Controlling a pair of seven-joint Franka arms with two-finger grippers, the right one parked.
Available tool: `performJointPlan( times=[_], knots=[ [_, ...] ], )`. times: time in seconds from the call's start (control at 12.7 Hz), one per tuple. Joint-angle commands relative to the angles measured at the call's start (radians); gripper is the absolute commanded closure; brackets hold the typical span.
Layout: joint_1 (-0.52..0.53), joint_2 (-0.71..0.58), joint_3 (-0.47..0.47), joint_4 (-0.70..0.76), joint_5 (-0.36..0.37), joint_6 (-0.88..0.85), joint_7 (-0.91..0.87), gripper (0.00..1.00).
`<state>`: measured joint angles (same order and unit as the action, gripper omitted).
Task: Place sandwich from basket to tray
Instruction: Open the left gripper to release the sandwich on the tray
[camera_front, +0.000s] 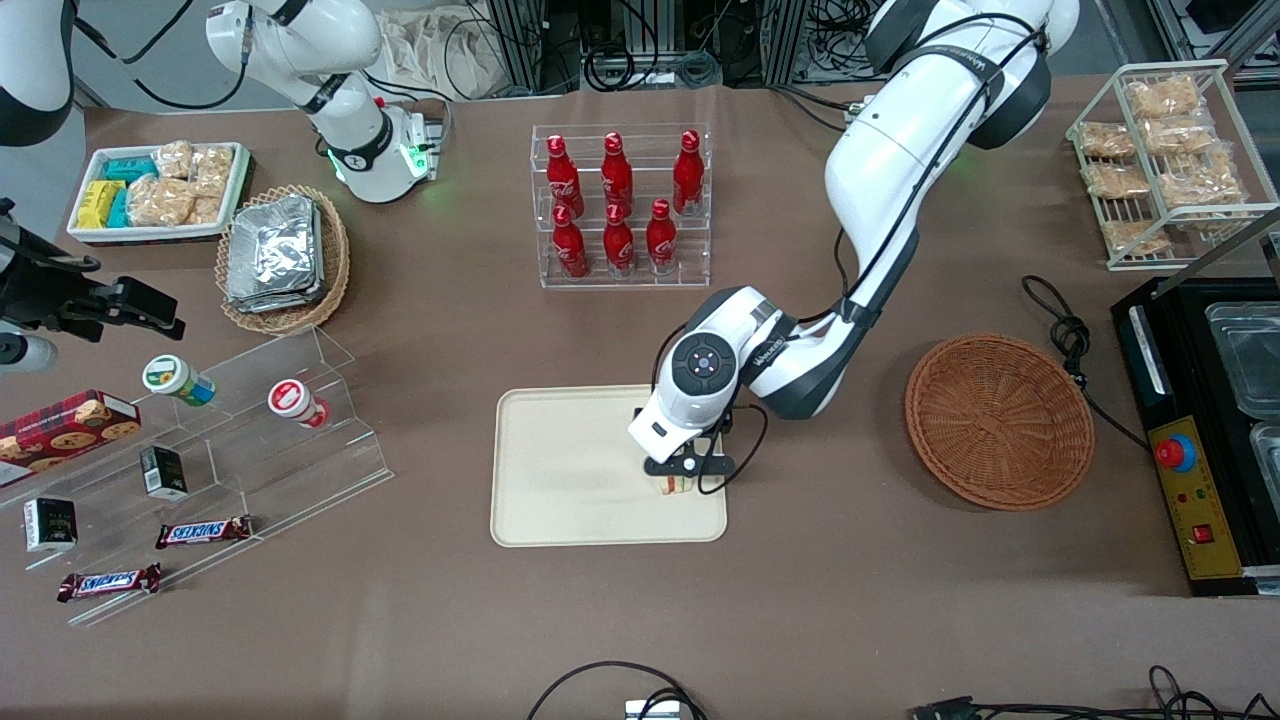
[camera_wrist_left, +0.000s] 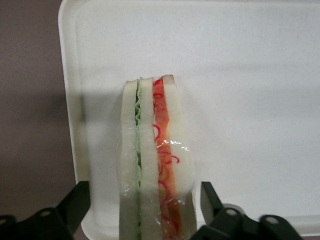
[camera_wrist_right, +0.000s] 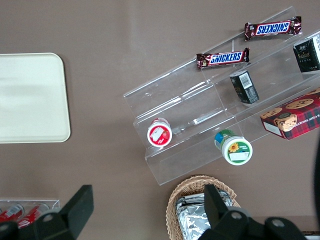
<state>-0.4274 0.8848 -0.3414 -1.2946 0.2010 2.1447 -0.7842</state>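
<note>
The sandwich (camera_wrist_left: 152, 165), a clear-wrapped wedge of white bread with green and orange-red filling, stands on its edge on the cream tray (camera_wrist_left: 250, 100). My gripper (camera_wrist_left: 145, 205) is open around it, and a gap shows between each black finger (camera_wrist_left: 75, 202) and the bread. In the front view the gripper (camera_front: 682, 478) is low over the tray (camera_front: 560, 470), near the tray's edge toward the working arm, with the sandwich (camera_front: 676, 487) just showing under it. The brown wicker basket (camera_front: 998, 420) holds nothing and lies beside the tray, toward the working arm's end.
A clear rack of red bottles (camera_front: 620, 205) stands farther from the front camera than the tray. A stepped acrylic shelf with snacks (camera_front: 200, 440), a foil-pack basket (camera_front: 283, 258) and a white tub (camera_front: 155, 190) lie toward the parked arm's end. A black machine (camera_front: 1210, 440) and a wire rack (camera_front: 1165, 160) flank the basket.
</note>
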Motion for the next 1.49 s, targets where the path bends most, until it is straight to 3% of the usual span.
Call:
performJointPlan(
  times=[0.0, 0.31, 0.71, 1.18, 1.41],
  knots=[
    [-0.013, 0.007, 0.008, 0.043, 0.017, -0.002, -0.050, 0.00],
    [-0.005, -0.085, 0.041, 0.043, 0.020, -0.041, -0.119, 0.00],
    [0.042, -0.254, 0.062, 0.037, 0.020, -0.213, -0.121, 0.00],
    [0.157, -0.409, 0.081, 0.015, 0.021, -0.364, -0.099, 0.00],
    [0.203, -0.434, 0.081, 0.008, 0.018, -0.399, 0.008, 0.00]
  ],
)
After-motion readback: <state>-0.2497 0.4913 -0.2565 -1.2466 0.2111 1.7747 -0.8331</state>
